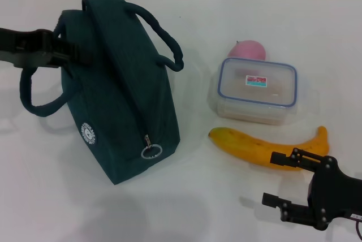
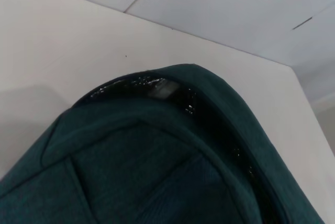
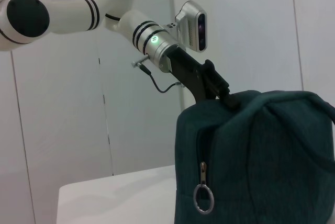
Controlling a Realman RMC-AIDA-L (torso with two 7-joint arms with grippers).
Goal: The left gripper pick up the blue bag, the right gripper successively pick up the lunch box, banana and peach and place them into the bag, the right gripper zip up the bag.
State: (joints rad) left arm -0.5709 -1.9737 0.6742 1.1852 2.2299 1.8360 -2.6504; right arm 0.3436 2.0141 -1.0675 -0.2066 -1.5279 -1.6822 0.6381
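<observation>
Teal-blue fabric fills the left half of my head view: the blue bag (image 1: 121,89) stands on the white worktop (image 1: 45,185) at about ten o'clock from centre, its zip running down the near end to a ring zipper pull (image 1: 151,151), with a small white round logo (image 1: 89,133) beside it. One padded handle (image 1: 165,38) arches off the bag's two o'clock side, the other handle (image 1: 34,92) loops out at nine o'clock.

My left fingers (image 1: 76,54) reach in from nine o'clock and meet the bag at its upper far edge; in my right wrist view they (image 3: 222,94) press onto the bag's top corner, and they look closed on the fabric there. My left wrist view shows the bag's top seam (image 2: 172,96) close up with a glossy dark strip along it.

At three o'clock from the bag, well apart from it, sits the lunch box (image 1: 257,90), its clip lid on. The peach (image 1: 247,50) touches the box's far side at twelve o'clock. The banana (image 1: 266,148) lies just beside the box at six o'clock.

My right fingers (image 1: 280,180) hover at five o'clock, spread wide apart, holding nothing, one tip close over the banana.
</observation>
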